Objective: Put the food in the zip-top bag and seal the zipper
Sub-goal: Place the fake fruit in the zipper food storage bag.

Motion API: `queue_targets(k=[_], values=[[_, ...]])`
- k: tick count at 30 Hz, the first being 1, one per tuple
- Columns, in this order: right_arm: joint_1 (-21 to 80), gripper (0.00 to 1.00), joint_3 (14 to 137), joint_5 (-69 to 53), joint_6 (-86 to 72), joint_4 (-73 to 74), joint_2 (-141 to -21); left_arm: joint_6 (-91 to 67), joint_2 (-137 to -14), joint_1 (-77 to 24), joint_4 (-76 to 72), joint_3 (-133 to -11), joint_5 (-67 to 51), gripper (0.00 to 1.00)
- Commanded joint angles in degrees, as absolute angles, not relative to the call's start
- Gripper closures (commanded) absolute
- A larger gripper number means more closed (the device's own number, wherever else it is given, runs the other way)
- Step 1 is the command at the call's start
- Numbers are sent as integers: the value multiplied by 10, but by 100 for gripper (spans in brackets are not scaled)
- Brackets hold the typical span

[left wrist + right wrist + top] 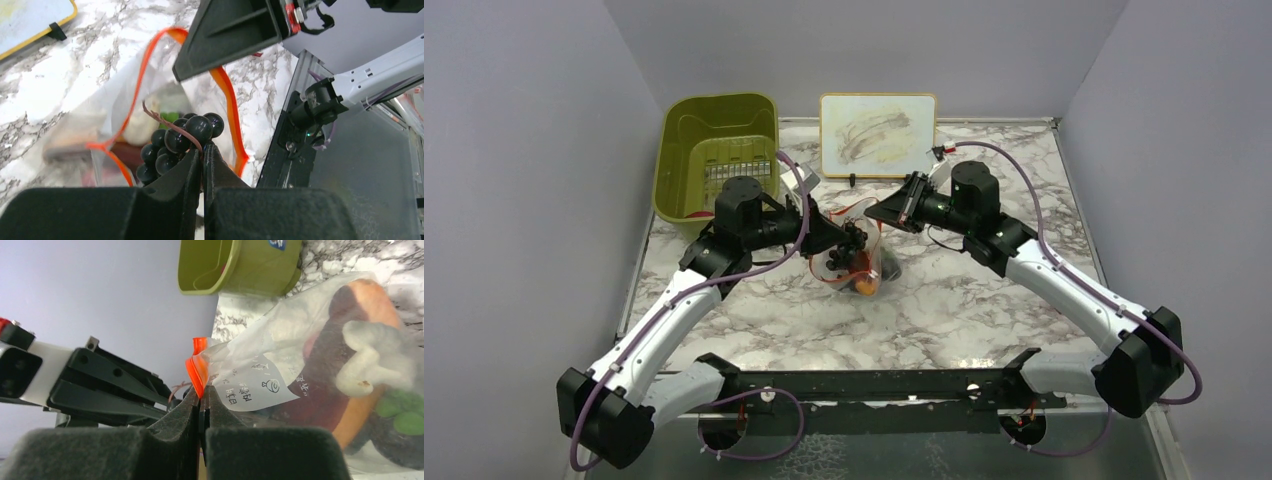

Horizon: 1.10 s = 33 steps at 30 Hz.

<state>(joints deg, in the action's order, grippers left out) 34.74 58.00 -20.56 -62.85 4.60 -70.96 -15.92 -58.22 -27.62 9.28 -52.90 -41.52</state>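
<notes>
Right end effector [201, 400] on upturned zipper [196, 371]

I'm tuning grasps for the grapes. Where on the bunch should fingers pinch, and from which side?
Pinch the thin brown stem arcing over the grapes, coming in from the stem side, as the left gripper does. The grapes themselves are round and glossy and would likely slip.

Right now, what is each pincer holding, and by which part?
The left pincer grips the grapes by their brown stem. The right pincer pinches the bag by its orange zipper.
</notes>
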Motion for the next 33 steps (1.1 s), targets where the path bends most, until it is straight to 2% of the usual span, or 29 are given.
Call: queue_targets(k=[1, 7, 10, 12, 18, 21, 26, 33], values=[[345, 99, 608, -299, -597, -17, -719, -185, -605, -277, -16, -517, -423, 95], [345, 99, 615, -304, -573, -18, -708, -154, -661, -277, -4, -501, -401, 94], [345, 99, 622, -298, -561, -9, -705, -147, -678, -277, 21, -493, -386, 90], [345, 99, 624, -297, -556, -7, -707, -142, -684, -278, 40, -502, -386, 81], [345, 99, 625, -297, -526, 8, -718, -155, -656, -277, 51, -531, -377, 45], [345, 99, 633, -296, -495, 28, -722, -153, -632, -277, 59, -541, -365, 35], [345, 99, 639, -303, -455, 61, -725, -104, -600, -277, 123, -572, -334, 30], [345, 99, 638, -360, -408, 84, -726, 24, -571, -277, 219, -605, -269, 33]])
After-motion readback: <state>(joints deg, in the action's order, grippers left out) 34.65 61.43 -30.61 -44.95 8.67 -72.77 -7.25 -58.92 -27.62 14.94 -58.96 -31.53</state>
